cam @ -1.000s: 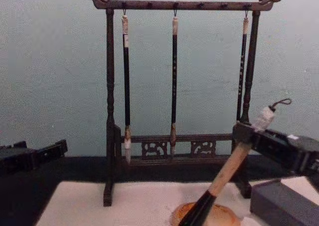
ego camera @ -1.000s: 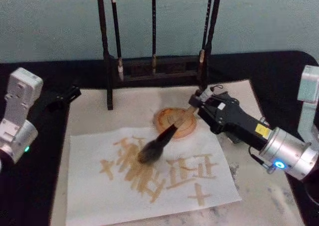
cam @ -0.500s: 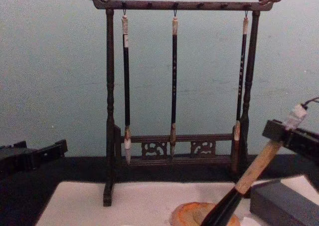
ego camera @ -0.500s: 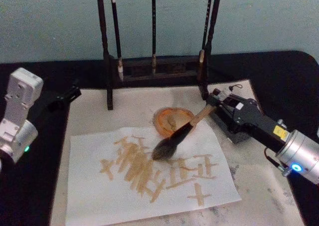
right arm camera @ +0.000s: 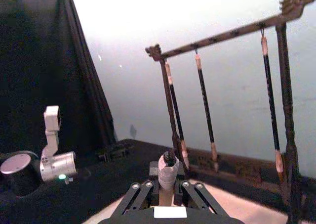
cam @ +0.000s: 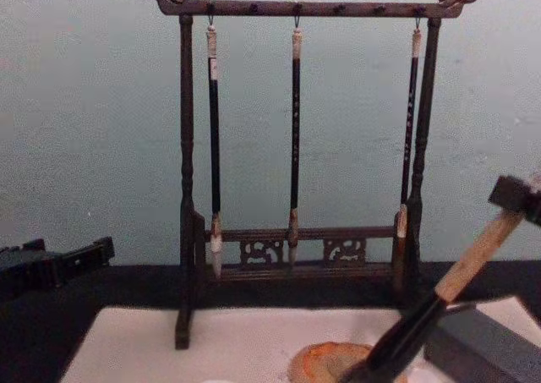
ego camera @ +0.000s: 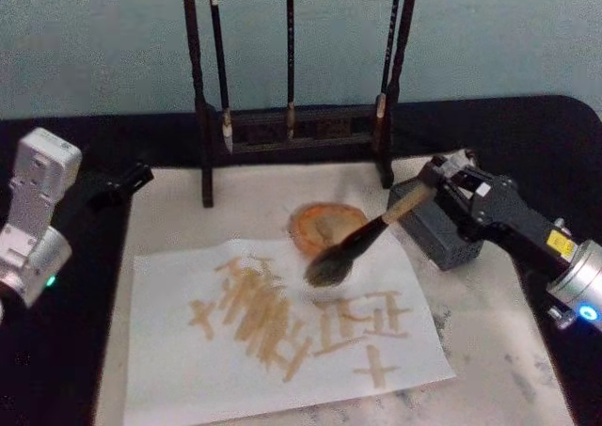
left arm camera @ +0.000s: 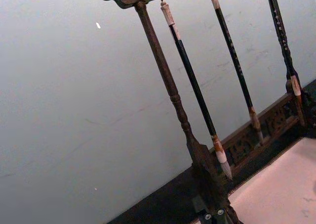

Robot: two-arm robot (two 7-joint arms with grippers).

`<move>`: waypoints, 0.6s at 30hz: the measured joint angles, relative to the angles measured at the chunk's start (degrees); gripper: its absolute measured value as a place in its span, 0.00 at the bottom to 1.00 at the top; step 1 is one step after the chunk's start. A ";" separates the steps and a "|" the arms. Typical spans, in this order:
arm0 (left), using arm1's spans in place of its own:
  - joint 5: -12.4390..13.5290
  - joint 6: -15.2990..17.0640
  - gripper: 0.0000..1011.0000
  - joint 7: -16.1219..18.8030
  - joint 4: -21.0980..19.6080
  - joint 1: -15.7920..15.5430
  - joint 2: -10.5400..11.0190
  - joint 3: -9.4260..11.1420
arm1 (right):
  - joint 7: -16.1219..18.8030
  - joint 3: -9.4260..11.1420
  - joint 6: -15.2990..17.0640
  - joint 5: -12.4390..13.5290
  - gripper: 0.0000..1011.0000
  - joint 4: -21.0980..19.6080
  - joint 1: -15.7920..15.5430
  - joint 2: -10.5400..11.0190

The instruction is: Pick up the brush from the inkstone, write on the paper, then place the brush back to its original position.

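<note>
My right gripper [ego camera: 435, 181] is shut on the brush's [ego camera: 376, 230] pale handle near its top end. The brush slants down to the left, its bushy grey-brown head just in front of the round orange-brown inkstone [ego camera: 320, 221], over the paper's far edge. The white paper [ego camera: 160, 370] lies flat and carries several tan strokes. From the chest view the brush [cam: 473, 260] crosses the lower right, held by the right gripper [cam: 517, 197]. In the right wrist view the handle's end [right arm camera: 169, 170] sticks up between the right gripper's fingers [right arm camera: 165, 187]. My left gripper [ego camera: 118, 183] is parked at the table's left.
A dark wooden rack [ego camera: 292, 125] with three thin hanging brushes [cam: 295, 138] stands behind the inkstone. A dark grey block [ego camera: 435, 233] sits right of the inkstone, under the right gripper. A pale mat [ego camera: 489, 351] covers the black table.
The right gripper has drawn back to the right, carrying the brush. Its head has left the strokes in the paper's middle and is now beside the inkstone.
</note>
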 joint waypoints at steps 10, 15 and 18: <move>0.00 0.00 0.99 0.00 0.00 0.00 0.00 0.00 | 1.02 0.48 -0.63 0.22 0.16 -3.63 -0.79 0.52; 0.00 0.00 0.99 0.00 0.00 0.00 0.00 0.00 | 1.64 -0.77 -0.58 -0.01 0.16 -4.48 -0.33 0.18; 0.00 0.00 0.99 0.00 0.00 0.00 0.00 0.00 | 2.16 -2.05 -0.36 -0.32 0.16 -4.54 0.29 -0.29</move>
